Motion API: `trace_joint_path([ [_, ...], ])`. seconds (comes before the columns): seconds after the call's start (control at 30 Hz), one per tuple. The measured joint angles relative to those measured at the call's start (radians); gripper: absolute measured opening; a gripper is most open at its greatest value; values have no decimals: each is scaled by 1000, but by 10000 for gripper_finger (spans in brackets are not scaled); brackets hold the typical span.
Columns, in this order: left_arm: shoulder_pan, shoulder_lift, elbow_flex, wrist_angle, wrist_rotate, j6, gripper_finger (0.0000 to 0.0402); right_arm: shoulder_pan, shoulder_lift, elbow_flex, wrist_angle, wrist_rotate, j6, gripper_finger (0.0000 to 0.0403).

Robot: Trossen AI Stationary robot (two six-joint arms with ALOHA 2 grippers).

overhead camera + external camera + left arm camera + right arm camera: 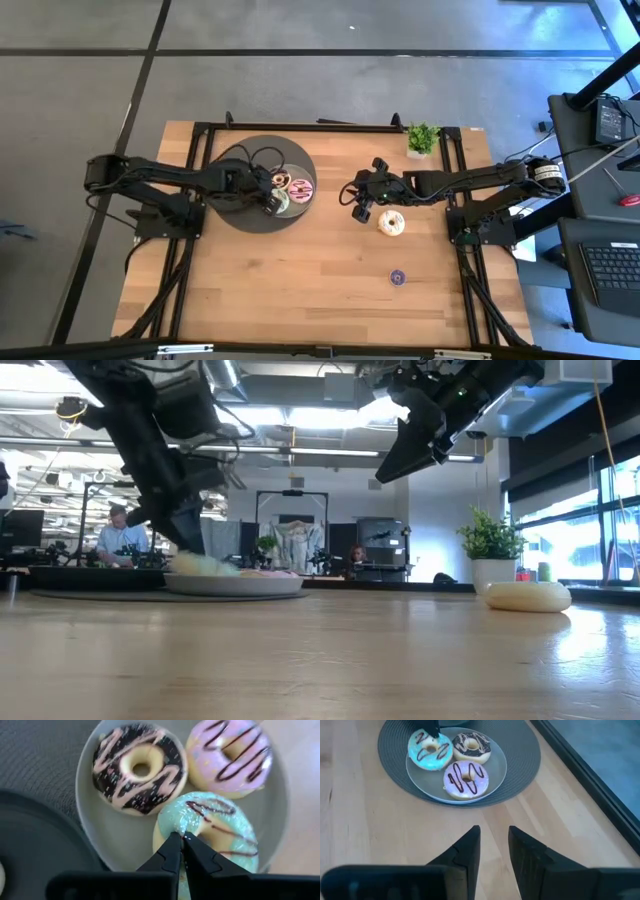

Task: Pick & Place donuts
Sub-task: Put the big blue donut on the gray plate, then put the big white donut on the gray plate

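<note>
Green donut (212,827) partly hidden behind clenched left claw (181,842); right claw (494,840) released

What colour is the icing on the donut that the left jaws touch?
Light green-blue icing with thin chocolate lines on the green donut; the left wrist view shows it best.

Left pincer (181,851) points down, fingers pressed together; right pincer (494,851) hangs raised, fingers slightly parted.

A dark round mat (232,205) lies at nine o'clock, a grey plate (497,767) on it; a potted plant (422,139) stands at one o'clock.
</note>
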Motion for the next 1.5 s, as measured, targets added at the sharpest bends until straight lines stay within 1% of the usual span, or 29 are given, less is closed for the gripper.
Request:
trace_joint_path([
  [0.2,0,55,0,42,-18,-1,20,0,0,0,-1,-1,1,104],
  [0.4,0,63,0,77,-20,0,37,0,0,0,-2,-7,1,104],
  [0.63,0,63,0,75,-20,0,52,0,0,0,-5,-101,2,104],
  [0.73,0,63,0,75,-29,-2,68,1,0,0,-5,-115,2,104],
  [0.9,0,63,0,75,-84,-26,104,0,0,0,-5,-113,4,104],
  [1.03,0,62,3,69,-85,-26,129,0,-45,0,-19,-111,38,104],
  [1.13,0,60,23,67,-49,-25,139,0,-114,2,-89,-111,89,104],
  [1.23,-2,36,58,92,8,-26,143,0,-184,2,-266,-115,183,103],
  [1.3,-3,14,81,126,67,-27,143,0,-215,2,-404,-115,266,103],
  [1.43,-7,-12,116,307,208,-26,144,-1,-225,2,-604,-114,415,103],
  [1.5,-18,-12,116,431,234,-26,143,0,-215,-6,-643,-94,468,103],
])
